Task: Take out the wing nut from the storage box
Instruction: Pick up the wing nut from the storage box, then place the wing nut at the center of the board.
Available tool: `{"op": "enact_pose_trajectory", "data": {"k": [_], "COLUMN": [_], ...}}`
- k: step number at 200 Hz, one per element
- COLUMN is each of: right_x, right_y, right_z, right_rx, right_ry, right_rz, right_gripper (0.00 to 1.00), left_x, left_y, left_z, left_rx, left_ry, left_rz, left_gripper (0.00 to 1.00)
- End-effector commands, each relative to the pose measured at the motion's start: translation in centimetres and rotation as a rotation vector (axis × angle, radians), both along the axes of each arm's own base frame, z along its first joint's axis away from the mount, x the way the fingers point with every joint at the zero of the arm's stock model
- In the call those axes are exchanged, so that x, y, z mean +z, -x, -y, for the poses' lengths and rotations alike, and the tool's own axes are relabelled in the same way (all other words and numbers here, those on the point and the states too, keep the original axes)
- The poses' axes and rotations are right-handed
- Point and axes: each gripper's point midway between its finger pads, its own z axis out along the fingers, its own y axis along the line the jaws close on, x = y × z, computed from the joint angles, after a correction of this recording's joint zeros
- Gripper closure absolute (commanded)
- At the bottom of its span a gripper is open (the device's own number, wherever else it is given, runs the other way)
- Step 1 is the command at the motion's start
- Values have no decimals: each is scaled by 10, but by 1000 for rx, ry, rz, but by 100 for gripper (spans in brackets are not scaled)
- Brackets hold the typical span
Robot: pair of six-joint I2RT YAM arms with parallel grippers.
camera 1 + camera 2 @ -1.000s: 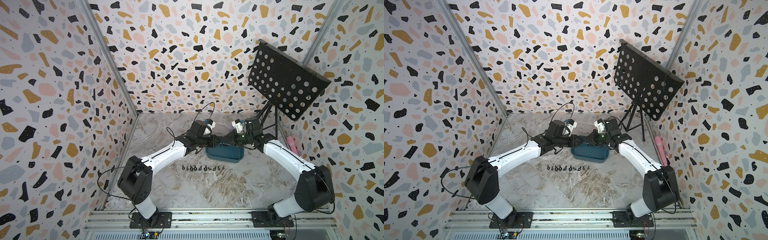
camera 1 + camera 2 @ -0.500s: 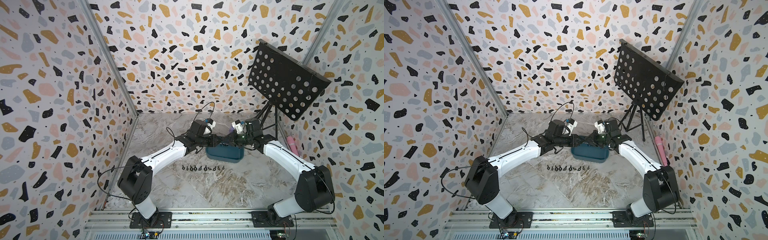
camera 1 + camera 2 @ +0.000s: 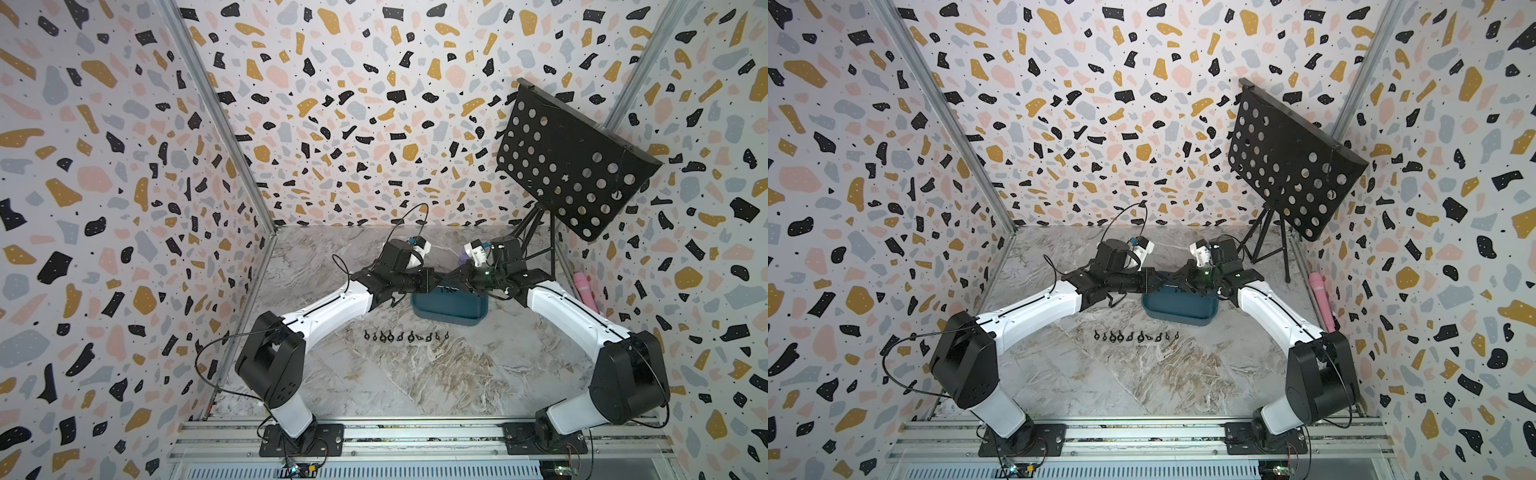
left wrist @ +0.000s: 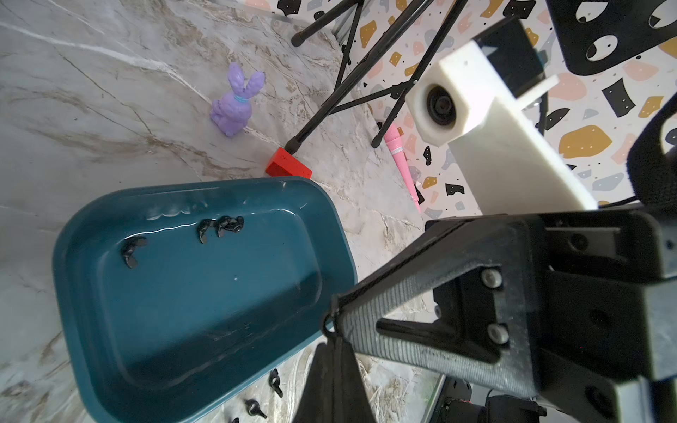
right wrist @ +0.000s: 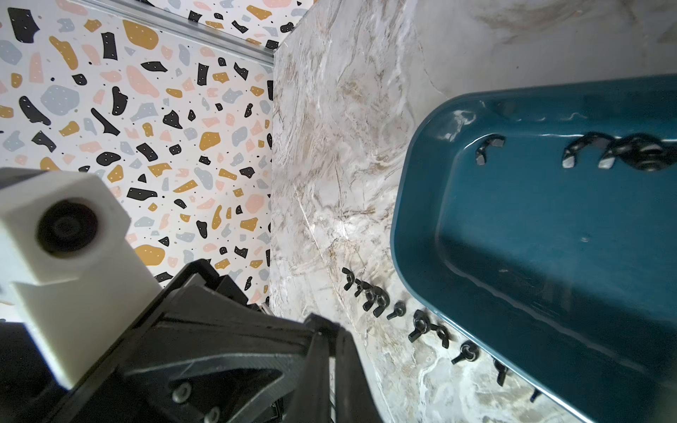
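Top view: storage box long axis 9–3 o'clock, opening up. Left tool, right tool both pinched together, tip-to-tip above it.

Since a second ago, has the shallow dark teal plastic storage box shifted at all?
No. In both top views the storage box sits at the same gap behind the row of black wing nuts as before.
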Motion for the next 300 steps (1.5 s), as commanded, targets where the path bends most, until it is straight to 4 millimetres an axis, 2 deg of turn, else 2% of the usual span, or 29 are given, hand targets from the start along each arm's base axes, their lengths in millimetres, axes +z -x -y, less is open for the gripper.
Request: {"op": "enact_pose_trajectory", "data": {"k": [1,19,37,53,74,100,115,133,160,164,167,169,204,255,300], "right_x": [24,23,21,19,18,17,15,13,7,5,4,4,-5,-15,-23], "right_y": [5,4,2,0,-3,-4,-4,-4,-4,-4,-4,-4,-3,5,23], "right_z": [-7,-6,-2,4,13,23,26,30,32,33,33,33,33,29,9], "right_rx": [37,34,22,7,-19,-36,-40,-43,-44,-44,-44,-43,-25,25,125], "right_ry": [-51,-48,-40,-33,-24,-4,12,35,63,68,72,72,90,114,184], "right_rz": [58,58,54,52,57,59,65,70,72,71,70,71,63,65,98], "right_gripper": [100,96,81,79,71,50,43,34,18,12,3,1,0,0,0], "left_x": [21,21,21,21,20,17,14,9,0,-2,-2,-2,-18,-56,-97], "left_y": [-6,-7,-9,-10,-12,-16,-18,-21,-27,-28,-28,-28,-20,11,35], "left_z": [11,9,6,3,-1,-8,-16,-32,-69,-75,-80,-83,-144,-218,-252], "left_rx": [-13,-4,8,13,26,42,60,96,185,201,212,219,341,465,551], "left_ry": [45,36,24,19,14,4,-10,-42,-107,-119,-128,-133,-273,-516,-648], "left_rz": [64,71,79,81,81,77,76,73,61,59,61,62,43,1,-86], "left_gripper": [100,100,100,100,100,100,100,100,100,100,100,100,100,100,100]}}
